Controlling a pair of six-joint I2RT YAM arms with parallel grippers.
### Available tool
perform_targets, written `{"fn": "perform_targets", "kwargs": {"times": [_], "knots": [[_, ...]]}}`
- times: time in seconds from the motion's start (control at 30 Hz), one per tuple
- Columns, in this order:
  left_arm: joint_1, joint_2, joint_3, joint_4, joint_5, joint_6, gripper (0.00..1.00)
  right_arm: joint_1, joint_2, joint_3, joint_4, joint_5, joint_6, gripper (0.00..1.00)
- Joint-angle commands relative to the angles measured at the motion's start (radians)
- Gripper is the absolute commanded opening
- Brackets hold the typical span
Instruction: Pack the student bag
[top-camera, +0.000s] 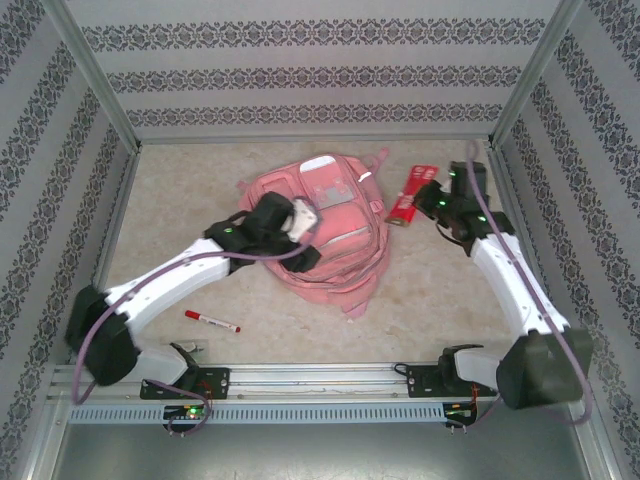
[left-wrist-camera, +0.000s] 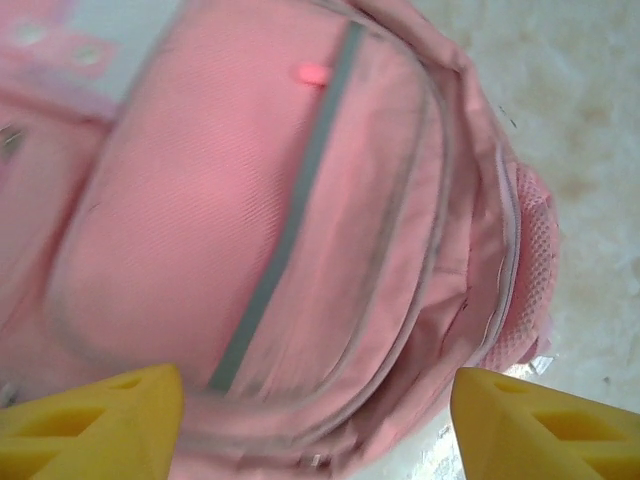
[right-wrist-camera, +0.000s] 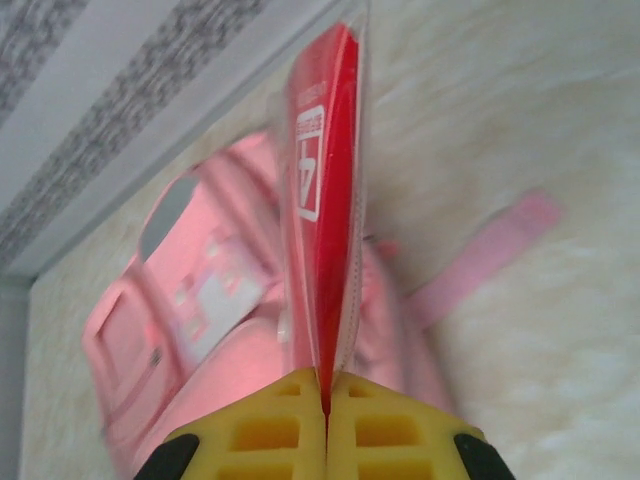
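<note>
PACKING TABLE: A beige marbled tabletop (top-camera: 440, 290), walled by patterned panels, carries a large pink fabric student bag (top-camera: 345, 200) lying front-up at its middle, nearer the far edge than the near one, with a pink strap trailing toward the far edge. The left gripper (top-camera: 305, 220) hangs over the bag on the side toward the tabletop's left edge. Its wrist view shows yellow fingers (left-wrist-camera: 90, 420) spread wide above a zipped front pocket crossed by a grey strip, with nothing between them. Toward the far-right corner, just beside the bag, the right gripper (right-wrist-camera: 325, 400) has its jaws pressed together on one edge of a flat red packet in clear wrapping (right-wrist-camera: 325, 200). A slim red-and-white marker pen (top-camera: 212, 321) lies toward the near-left corner, well apart from the bag.
</note>
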Motion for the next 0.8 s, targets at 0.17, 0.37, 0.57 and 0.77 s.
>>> {"fn": "perform_targets", "kwargs": {"times": [0.17, 0.37, 0.57, 0.77], "knots": [[-0.085, 0.360, 0.236, -0.037, -0.234, 0.157, 0.73, -0.152, -0.135, -0.096, -0.061, -0.060, -0.073, 0.00], [-0.098, 0.493, 0.320, -0.120, -0.295, 0.170, 0.69, -0.153, -0.135, -0.129, -0.026, -0.108, -0.030, 0.00], [-0.099, 0.460, 0.345, -0.090, -0.314, 0.139, 0.35, -0.151, -0.125, -0.139, -0.020, -0.180, 0.003, 0.00], [-0.099, 0.387, 0.342, -0.101, -0.099, 0.260, 0.78, -0.149, -0.158, -0.172, -0.028, -0.223, 0.013, 0.00]]}}
